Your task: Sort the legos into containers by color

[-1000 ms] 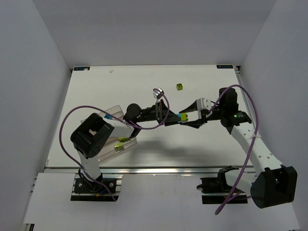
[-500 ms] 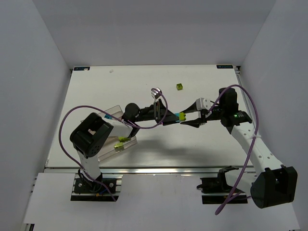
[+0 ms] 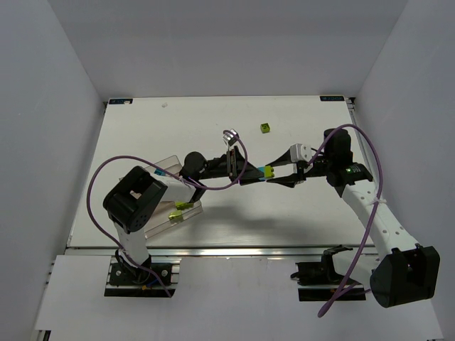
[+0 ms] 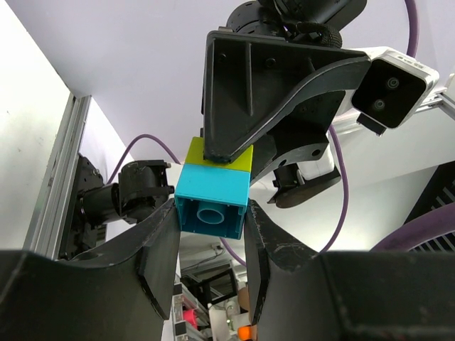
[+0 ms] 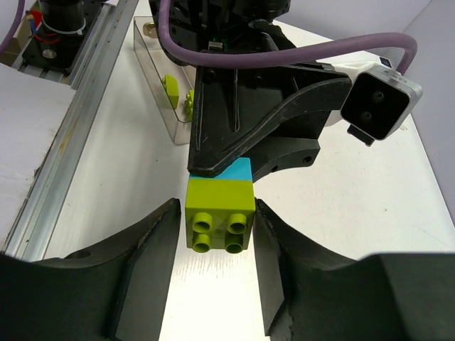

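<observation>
Above mid-table both grippers meet on a joined pair of legos. My left gripper (image 4: 210, 214) (image 3: 259, 172) is shut on the cyan brick (image 4: 213, 200), its two fingers pressed to the brick's sides. My right gripper (image 5: 217, 207) (image 3: 277, 175) is still part open around the lime-green brick (image 5: 220, 213) stacked on the cyan one (image 5: 236, 171), studs toward its camera. Another lime-green brick (image 3: 265, 128) lies loose at the table's far side. The clear containers (image 3: 158, 168) stand at the left by the left arm's base, with lime-green legos (image 3: 180, 209) (image 5: 170, 89) inside.
Purple cables (image 3: 106, 170) loop off both arms above the table. The aluminium rail (image 3: 234, 250) runs along the table's near edge. White walls close in the table at the left, right and back.
The right gripper's jaws have narrowed around the lime-green brick. Both grippers and the brick pair have stayed almost in place. The left grip stays the same.
</observation>
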{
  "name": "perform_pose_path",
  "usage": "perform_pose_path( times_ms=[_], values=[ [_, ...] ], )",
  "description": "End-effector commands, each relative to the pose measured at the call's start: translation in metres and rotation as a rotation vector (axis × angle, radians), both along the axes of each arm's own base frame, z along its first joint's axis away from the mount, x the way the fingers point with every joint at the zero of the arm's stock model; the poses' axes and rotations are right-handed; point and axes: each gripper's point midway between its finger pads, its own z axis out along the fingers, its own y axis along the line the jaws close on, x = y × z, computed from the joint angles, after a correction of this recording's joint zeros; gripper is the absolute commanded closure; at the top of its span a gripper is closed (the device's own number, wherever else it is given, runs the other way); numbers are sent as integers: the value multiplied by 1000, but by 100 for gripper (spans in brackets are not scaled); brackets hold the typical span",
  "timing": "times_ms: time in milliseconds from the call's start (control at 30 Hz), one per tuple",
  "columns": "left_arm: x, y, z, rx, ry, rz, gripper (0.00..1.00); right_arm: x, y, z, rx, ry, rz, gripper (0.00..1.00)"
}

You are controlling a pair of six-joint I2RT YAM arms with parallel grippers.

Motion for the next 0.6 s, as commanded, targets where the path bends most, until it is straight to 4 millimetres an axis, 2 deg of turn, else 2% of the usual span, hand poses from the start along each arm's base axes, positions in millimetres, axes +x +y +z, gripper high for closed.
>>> perform_pose_path(
  times_ms=[0,200,333,500,567],
  values=[
    [-13,13,32,-120,-159,-2,100,0,1,16,14,-44,14,48],
    [-10,15,32,-117,-162,5,100,0,0,16,11,-55,10,46],
    [-9,15,29,-109,-159,6,100,0,0,16,10,-58,11,50],
    [-10,15,29,-106,-160,6,100,0,0,15,10,-57,13,62],
    [-10,15,29,-105,-162,5,100,1,1,14,11,-55,12,64]
  ],
)
